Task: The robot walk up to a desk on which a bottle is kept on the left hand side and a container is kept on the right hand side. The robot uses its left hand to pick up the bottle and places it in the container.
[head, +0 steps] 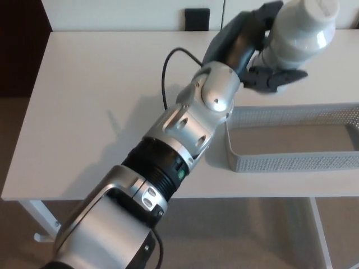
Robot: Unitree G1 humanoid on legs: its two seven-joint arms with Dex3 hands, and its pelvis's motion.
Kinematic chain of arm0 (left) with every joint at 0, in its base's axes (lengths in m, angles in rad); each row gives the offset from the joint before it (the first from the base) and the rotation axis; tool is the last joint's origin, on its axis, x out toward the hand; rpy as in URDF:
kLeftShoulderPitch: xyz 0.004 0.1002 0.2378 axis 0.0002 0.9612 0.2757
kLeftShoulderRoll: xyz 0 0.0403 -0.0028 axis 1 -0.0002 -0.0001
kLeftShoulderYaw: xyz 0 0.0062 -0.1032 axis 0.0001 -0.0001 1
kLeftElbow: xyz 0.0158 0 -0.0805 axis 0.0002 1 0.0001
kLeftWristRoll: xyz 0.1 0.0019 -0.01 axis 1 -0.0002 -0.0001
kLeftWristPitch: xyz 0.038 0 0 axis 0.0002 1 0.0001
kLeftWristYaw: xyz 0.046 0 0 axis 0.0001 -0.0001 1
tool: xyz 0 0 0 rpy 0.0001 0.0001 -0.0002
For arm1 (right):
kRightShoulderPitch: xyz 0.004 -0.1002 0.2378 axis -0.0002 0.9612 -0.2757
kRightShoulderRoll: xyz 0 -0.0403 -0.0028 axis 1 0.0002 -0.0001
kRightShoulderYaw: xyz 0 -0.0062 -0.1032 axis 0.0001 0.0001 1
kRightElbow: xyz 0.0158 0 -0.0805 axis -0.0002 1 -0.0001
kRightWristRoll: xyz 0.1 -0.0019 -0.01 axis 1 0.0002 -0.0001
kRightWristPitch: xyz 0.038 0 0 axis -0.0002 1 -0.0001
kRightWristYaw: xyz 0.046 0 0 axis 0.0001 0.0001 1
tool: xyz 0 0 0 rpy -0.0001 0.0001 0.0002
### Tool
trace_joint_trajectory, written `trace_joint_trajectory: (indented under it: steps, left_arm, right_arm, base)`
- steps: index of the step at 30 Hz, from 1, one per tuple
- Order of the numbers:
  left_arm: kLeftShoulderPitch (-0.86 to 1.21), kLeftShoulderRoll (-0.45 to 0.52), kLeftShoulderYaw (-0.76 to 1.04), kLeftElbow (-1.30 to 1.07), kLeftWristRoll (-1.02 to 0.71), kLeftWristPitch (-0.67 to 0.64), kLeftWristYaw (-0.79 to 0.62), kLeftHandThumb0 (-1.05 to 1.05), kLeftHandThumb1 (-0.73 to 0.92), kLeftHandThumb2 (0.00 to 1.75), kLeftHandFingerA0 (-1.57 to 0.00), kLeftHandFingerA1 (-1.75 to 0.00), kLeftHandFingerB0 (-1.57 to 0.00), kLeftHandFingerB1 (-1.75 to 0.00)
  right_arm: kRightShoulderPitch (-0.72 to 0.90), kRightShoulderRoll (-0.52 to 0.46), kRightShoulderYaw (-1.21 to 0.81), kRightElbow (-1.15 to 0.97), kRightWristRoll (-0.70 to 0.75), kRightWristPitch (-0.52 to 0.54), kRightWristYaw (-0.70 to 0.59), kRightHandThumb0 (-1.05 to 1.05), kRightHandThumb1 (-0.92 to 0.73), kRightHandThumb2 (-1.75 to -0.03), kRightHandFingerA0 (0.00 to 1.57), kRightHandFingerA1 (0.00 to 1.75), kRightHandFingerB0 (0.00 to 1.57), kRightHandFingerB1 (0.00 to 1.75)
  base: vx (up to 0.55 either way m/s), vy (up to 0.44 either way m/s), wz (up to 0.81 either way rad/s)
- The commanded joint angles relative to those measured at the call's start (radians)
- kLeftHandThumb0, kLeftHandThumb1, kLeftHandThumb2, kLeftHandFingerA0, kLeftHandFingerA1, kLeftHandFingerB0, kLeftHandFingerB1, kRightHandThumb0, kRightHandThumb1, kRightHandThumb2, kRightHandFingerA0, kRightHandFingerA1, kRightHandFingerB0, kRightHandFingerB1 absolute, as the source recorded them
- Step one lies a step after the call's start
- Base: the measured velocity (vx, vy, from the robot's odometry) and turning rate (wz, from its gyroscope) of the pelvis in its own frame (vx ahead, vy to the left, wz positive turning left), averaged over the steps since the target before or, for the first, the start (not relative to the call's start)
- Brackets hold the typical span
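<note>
My left hand (259, 49) is shut on the white bottle (298, 32), which hangs tilted in the air above the far left part of the container. Dark fingers (276, 77) curl under the bottle. The container (291, 161) is a pale grey mesh basket lying on the right side of the white desk (101, 106), with nothing visible inside it. My left arm (188, 126) stretches diagonally from the bottom left across the desk. My right hand does not show.
A black outlet plate (197, 15) sits on the wall behind the desk. The desk's front edge runs along the lower part of the picture, with beige floor (247, 235) below and a dark area at far left.
</note>
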Motion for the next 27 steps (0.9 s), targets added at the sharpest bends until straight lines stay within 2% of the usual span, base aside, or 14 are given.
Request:
trace_joint_trajectory:
  steps: [1,3,4,9,11,16,17,18,20,21,22,23,24,27]
  left_arm:
    - [0.119,-0.112,-0.039,0.003,0.009,-0.016,-0.008,-0.19,0.72,0.79,-1.18,-1.12,-0.80,-1.18]
    - [0.131,-0.108,-0.054,-0.001,0.013,0.007,-0.019,-0.21,0.75,0.75,-1.19,-1.06,-0.79,-1.16]
    - [0.138,-0.109,-0.063,-0.006,0.017,0.024,-0.022,-0.20,0.73,0.75,-1.21,-1.06,-0.81,-1.13]
    - [0.200,-0.116,-0.092,-0.030,0.019,0.038,-0.009,-0.16,0.72,0.80,-1.16,-1.15,-0.84,-1.13]
    - [0.221,-0.109,-0.097,-0.047,0.014,0.039,-0.013,-0.15,0.73,0.77,-1.11,-1.21,-0.81,-1.19]
    - [0.260,-0.098,-0.109,-0.073,0.014,0.046,-0.017,-0.14,0.73,0.78,-1.11,-1.23,-0.79,-1.19]
    - [0.282,-0.092,-0.113,-0.084,0.014,0.043,-0.022,-0.13,0.74,0.76,-1.09,-1.24,-0.78,-1.18]
    - [0.293,-0.089,-0.115,-0.090,0.015,0.044,-0.025,-0.13,0.74,0.78,-1.11,-1.21,-0.78,-1.18]
    - [0.297,-0.086,-0.117,-0.096,0.017,0.048,-0.028,-0.13,0.74,0.78,-1.11,-1.21,-0.78,-1.18]
    - [0.304,-0.080,-0.119,-0.101,0.019,0.049,-0.032,-0.12,0.72,0.81,-1.12,-1.21,-0.79,-1.19]
    - [0.309,-0.077,-0.118,-0.104,0.018,0.049,-0.035,-0.13,0.71,0.84,-1.14,-1.16,-0.79,-1.16]
    - [0.312,-0.075,-0.118,-0.106,0.018,0.050,-0.037,-0.13,0.71,0.84,-1.14,-1.16,-0.79,-1.16]
    - [0.314,-0.073,-0.117,-0.103,0.018,0.048,-0.038,-0.14,0.70,0.84,-1.15,-1.12,-0.80,-1.14]
    - [0.321,-0.069,-0.116,-0.098,0.022,0.046,-0.035,-0.13,0.70,0.84,-1.14,-1.15,-0.80,-1.14]
  right_arm:
    - [0.015,-0.004,-0.005,-0.023,0.015,0.018,0.001,0.12,-0.92,-1.67,0.39,0.91,0.20,0.79]
    - [0.009,-0.005,-0.008,-0.002,0.018,0.009,0.009,0.11,-0.91,-1.66,0.43,0.94,0.23,0.81]
    - [0.003,-0.008,-0.010,0.018,0.017,0.004,0.012,0.13,-0.92,-1.64,0.39,0.90,0.19,0.77]
    - [0.006,-0.017,-0.020,0.091,0.006,-0.016,0.013,0.13,-0.92,-1.62,0.34,0.85,0.14,0.73]
    - [0.016,-0.017,-0.021,0.099,0.001,-0.030,0.014,0.12,-0.92,-1.61,0.25,0.80,0.10,0.71]
    - [0.015,-0.018,-0.030,0.163,0.001,-0.083,0.027,0.10,-0.92,-1.62,0.09,0.73,0.01,0.67]
    - [0.018,-0.023,-0.022,0.190,-0.027,-0.135,0.017,-0.01,-0.86,-1.58,0.01,0.69,0.00,0.65]
    - [0.023,-0.021,-0.020,0.185,-0.029,-0.148,0.016,-0.22,-0.40,-1.75,0.00,0.17,0.00,0.06]
    - [0.028,-0.016,-0.022,0.171,-0.017,-0.144,0.021,-0.22,-0.40,-1.75,0.00,0.17,0.00,0.06]
    - [0.021,-0.018,-0.026,0.196,-0.007,-0.179,0.042,-0.41,-0.45,-1.75,0.00,0.01,0.00,0.00]
    - [0.015,-0.016,-0.035,0.206,0.019,-0.183,0.069,-0.66,-0.51,-1.75,0.00,0.00,0.00,0.00]
    - [0.010,-0.014,-0.042,0.212,0.039,-0.185,0.088,-0.66,-0.51,-1.75,0.00,0.00,0.00,0.00]
    - [0.010,-0.005,-0.056,0.208,0.081,-0.179,0.123,-0.94,-0.74,-1.75,0.00,0.50,0.00,0.41]
    - [0.011,0.017,-0.088,0.194,0.168,-0.154,0.195,-1.05,-0.78,-1.74,0.00,0.48,0.00,0.39]
  base:
    - [0.00,0.000,0.00]
    - [0.00,0.000,0.00]
    - [0.00,0.000,0.00]
    - [0.00,0.000,0.00]
    - [0.00,0.000,0.00]
    - [0.00,0.000,0.00]
    - [0.00,0.000,0.00]
    - [0.00,0.000,0.00]
    - [0.00,0.000,0.00]
    - [0.00,0.000,0.00]
    - [0.00,0.000,0.00]
    - [0.00,0.000,0.00]
    - [0.00,0.000,0.00]
    - [0.00,0.000,0.00]
